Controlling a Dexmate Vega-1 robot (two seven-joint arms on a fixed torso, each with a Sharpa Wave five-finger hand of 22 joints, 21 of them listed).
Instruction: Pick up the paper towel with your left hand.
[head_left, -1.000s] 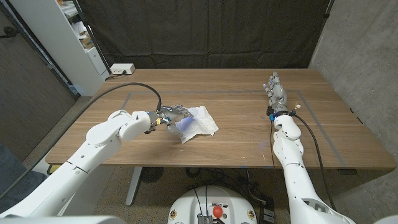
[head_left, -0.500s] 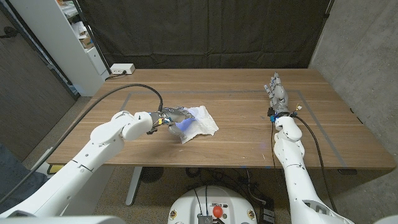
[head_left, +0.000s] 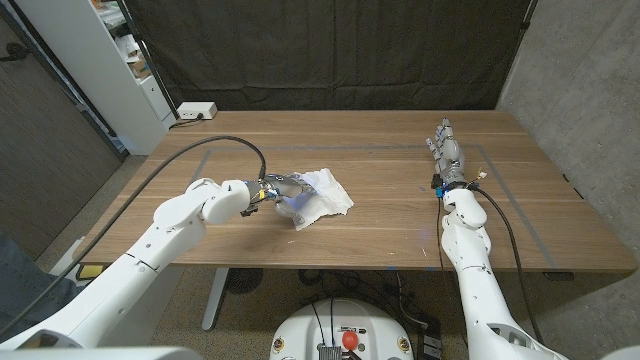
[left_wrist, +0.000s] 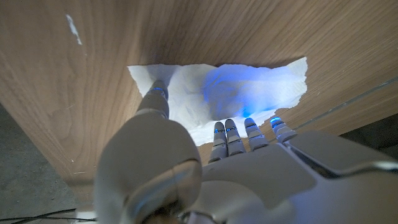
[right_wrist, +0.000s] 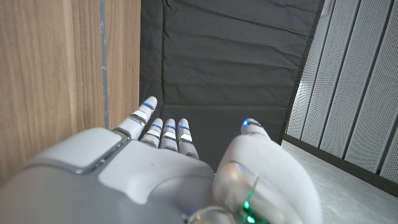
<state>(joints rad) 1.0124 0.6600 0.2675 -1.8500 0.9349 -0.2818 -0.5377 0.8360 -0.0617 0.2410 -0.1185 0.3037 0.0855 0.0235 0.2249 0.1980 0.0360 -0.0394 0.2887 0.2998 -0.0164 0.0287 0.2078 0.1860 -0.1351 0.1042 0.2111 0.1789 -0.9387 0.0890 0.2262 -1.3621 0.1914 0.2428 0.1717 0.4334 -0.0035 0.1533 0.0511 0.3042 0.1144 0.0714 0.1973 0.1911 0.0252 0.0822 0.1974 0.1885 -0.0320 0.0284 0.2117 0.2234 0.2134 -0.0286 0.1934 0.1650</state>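
My left hand (head_left: 272, 188) sits at the near-left edge of the paper towel (head_left: 322, 194), which lies crumpled on the tabletop (head_left: 400, 215) a little left of centre. Over the last second I have pushed that arm inward and slightly down, so the hand is further onto the sheet than it was; the towel itself has barely shifted. From the wrist camera the left hand (left_wrist: 205, 168) has its fingers (left_wrist: 233, 134) reaching onto the paper towel (left_wrist: 249, 93) with the thumb set apart on the other side. The fingers are narrowly spread over the paper rather than closed on it, and I cannot tell whether any fold is pinched yet. I judge the grasp is about to start: curl the fingers toward the thumb, then lift

Further out on the right side, my right hand (head_left: 445, 150) is held above the tabletop with its fingers (right_wrist: 165, 134) extended, well apart from the towel and holding nothing
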